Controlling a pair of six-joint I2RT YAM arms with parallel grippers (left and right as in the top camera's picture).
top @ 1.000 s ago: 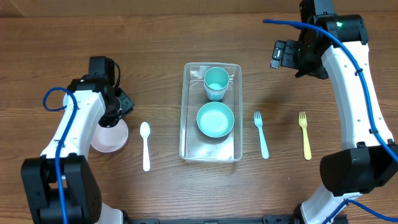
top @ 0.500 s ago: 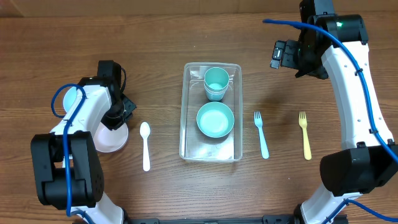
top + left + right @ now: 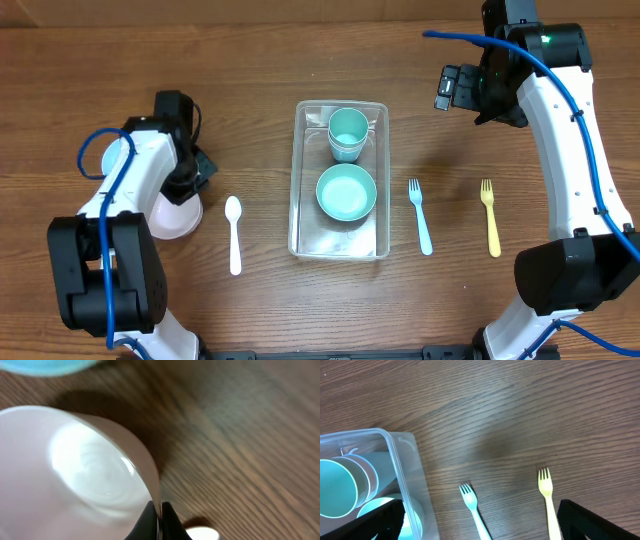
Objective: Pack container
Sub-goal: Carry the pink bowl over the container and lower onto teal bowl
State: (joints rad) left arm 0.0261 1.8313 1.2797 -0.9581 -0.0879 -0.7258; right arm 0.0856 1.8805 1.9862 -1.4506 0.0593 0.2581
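The clear container (image 3: pixel 298 180) stands at the table's middle and holds a teal cup (image 3: pixel 348 130) and a teal bowl (image 3: pixel 346 192). Its corner also shows in the right wrist view (image 3: pixel 402 455). My left gripper (image 3: pixel 187 187) is shut on the rim of a white bowl (image 3: pixel 172 218), left of the container. In the left wrist view the fingers (image 3: pixel 160 517) pinch the bowl's wall (image 3: pixel 75 470). My right gripper (image 3: pixel 455 88) hangs open and empty, high at the back right. Its fingers (image 3: pixel 481 519) frame two forks below.
A white spoon (image 3: pixel 234 233) lies between the white bowl and the container. A blue fork (image 3: pixel 420 215) and a yellow fork (image 3: pixel 490 215) lie right of the container. A light-blue item (image 3: pixel 45 365) sits behind the white bowl, mostly hidden under my left arm.
My left arm came down a little at the white bowl and its gripper now pinches the rim. The bowl has shifted slightly left. The right arm has not moved.
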